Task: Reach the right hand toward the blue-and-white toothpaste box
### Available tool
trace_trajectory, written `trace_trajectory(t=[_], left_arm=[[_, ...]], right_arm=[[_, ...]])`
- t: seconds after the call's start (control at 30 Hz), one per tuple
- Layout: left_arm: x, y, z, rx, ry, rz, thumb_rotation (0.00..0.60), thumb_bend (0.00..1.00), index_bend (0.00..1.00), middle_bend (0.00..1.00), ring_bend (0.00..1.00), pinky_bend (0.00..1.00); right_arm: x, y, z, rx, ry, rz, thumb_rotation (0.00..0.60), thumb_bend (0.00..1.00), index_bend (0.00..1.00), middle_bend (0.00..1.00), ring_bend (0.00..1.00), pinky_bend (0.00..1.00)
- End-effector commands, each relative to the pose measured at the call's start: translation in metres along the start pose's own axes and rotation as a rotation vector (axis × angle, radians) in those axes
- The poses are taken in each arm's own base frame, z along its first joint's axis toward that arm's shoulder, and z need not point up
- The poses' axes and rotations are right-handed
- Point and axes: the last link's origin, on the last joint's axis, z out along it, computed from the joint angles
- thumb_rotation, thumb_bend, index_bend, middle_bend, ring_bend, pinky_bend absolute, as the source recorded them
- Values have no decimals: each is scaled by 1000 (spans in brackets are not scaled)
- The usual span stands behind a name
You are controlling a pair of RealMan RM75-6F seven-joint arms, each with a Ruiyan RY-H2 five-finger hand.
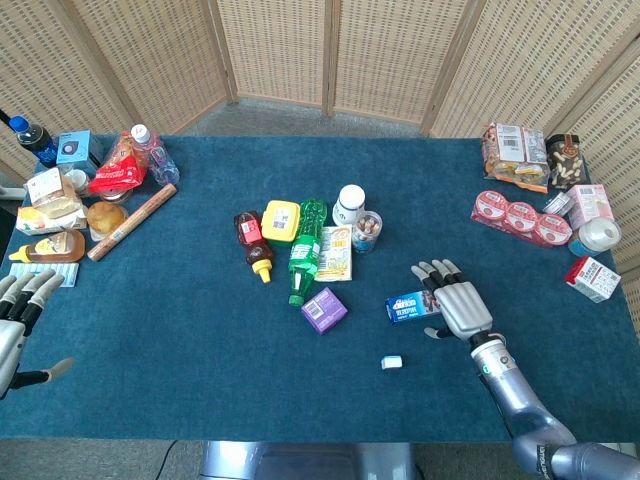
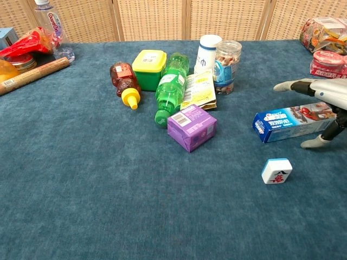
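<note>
Overhead, the right hand (image 1: 458, 304) hovers over the right end of the blue-and-white toothpaste box (image 1: 408, 306), which lies flat on the blue table (image 1: 200, 340) right of centre; its fingers are spread and grasp nothing; the left hand (image 1: 20, 325) sits at the table's left edge, fingers apart and empty; one purple box (image 1: 324, 309), one green bottle (image 1: 305, 250) and one white tile (image 1: 391, 362) lie near the target; from the chest, the right hand (image 2: 320, 100) brackets the toothpaste box (image 2: 282, 122), fingers above its far side, thumb beside its near edge, and contact cannot be told; a careless drop could shove the light box sideways or knock the single tile (image 2: 276, 170) just in front; the left hand is out of this view
</note>
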Motion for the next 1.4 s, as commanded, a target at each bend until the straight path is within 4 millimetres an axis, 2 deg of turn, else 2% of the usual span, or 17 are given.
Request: trace_trajectory(t=[0.03, 0.1, 0.17, 0.23, 0.4, 0.6, 0.8, 1.13, 1.4], left_arm=[[0, 0, 0, 0, -1, 1, 600, 1, 0, 0, 0, 0], [-1, 1, 0, -1, -1, 2, 600, 1, 0, 0, 0, 0], [-1, 1, 0, -2, -3, 2, 600, 1, 0, 0, 0, 0], [-1, 1, 0, -1, -1, 3, 600, 1, 0, 0, 0, 0], [0, 1, 0, -4, 4, 4, 600, 1, 0, 0, 0, 0], [0, 1, 0, -6, 3, 5, 600, 1, 0, 0, 0, 0], [-1, 3, 0, -11, 1, 3, 600, 4, 0, 0, 0, 0], [1, 4, -1, -20, 6, -2, 600, 1, 0, 0, 0, 0], [2, 4, -2, -21, 5, -3, 600, 1, 0, 0, 0, 0]], right_arm=[[0, -1, 3, 9, 12, 7, 600, 0, 168, 286, 84, 144], [-1, -1, 4, 10, 6, 17, 600, 0, 361, 524, 290, 391], [-1, 0, 5, 9, -1, 23, 600, 0, 461, 652, 414, 547], [-2, 0, 5, 9, -7, 33, 600, 0, 498, 710, 475, 633], [-1, -1, 3, 10, -5, 61, 600, 13, 527, 769, 536, 722], [13, -5, -3, 27, 39, 75, 600, 39, 527, 772, 544, 736], [40, -15, -7, 58, 109, 66, 600, 48, 527, 773, 544, 735], [85, -44, -3, 106, 198, 45, 600, 55, 527, 773, 544, 735], [106, -67, -1, 145, 234, 32, 600, 61, 529, 772, 544, 734]])
